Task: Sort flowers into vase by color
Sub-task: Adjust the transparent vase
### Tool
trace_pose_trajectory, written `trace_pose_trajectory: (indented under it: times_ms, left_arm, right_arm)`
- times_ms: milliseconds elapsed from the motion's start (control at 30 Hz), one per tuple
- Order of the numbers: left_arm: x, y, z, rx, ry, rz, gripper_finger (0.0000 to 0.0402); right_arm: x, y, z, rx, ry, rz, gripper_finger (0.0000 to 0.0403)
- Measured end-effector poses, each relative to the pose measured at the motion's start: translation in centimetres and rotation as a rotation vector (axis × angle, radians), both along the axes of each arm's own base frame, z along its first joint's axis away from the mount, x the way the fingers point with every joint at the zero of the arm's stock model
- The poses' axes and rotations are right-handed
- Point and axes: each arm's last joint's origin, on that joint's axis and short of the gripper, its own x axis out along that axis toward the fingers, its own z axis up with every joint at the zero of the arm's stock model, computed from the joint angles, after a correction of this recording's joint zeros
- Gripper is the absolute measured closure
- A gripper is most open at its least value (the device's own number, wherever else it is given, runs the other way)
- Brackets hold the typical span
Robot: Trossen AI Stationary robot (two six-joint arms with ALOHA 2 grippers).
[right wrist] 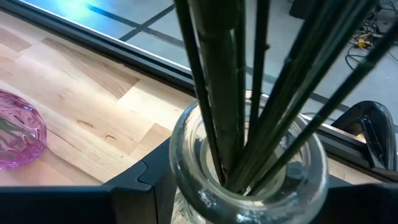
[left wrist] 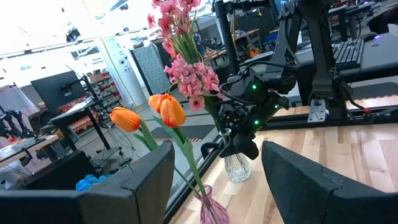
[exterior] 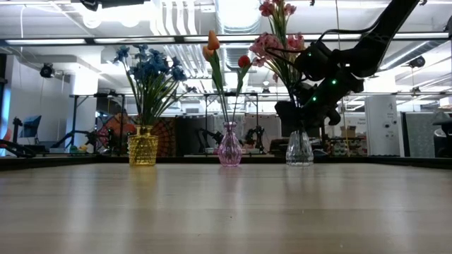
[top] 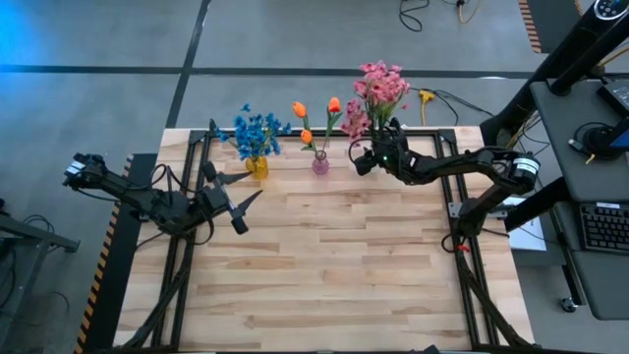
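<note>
The right gripper point(top: 366, 157), jaws part-open around the neck of the clear vase point(exterior: 299, 148) at twelve o'clock, should back off gently (left gripper point(top: 241, 200) idles open).

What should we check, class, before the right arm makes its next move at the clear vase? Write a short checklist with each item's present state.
1. Blue flowers stand in the yellow vase: ok.
2. Orange flowers stand in the pink vase: ok.
3. Pink flowers have their stems inside the clear vase: ok.
4. All three vases upright: ok.
5. Right gripper free of the clear vase: not yet.
6. Left gripper open, empty and away from the vases: ok.
</note>
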Motion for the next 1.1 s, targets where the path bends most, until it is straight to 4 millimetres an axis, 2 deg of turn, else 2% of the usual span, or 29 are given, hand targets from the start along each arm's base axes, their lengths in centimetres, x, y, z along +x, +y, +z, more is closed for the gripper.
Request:
trace_pose_trajectory:
  times_ms: [167,633,1100]
  left_arm:
    - [0.0,0.0,0.0,0.000,0.000,0.000,0.0177]
    - [0.0,0.0,0.0,0.000,0.000,0.000,0.0177]
    - [0.0,0.0,0.0,0.001,0.001,0.000,0.0177]
  right_arm:
    - [0.0,0.2,0.1,0.002,0.005,0.011,0.0227]
    - [-0.4,0.5,-0.4,0.047,0.061,0.013,0.0147]
    - [-1.0,1.3,1.2,0.041,0.055,0.025,0.0131]
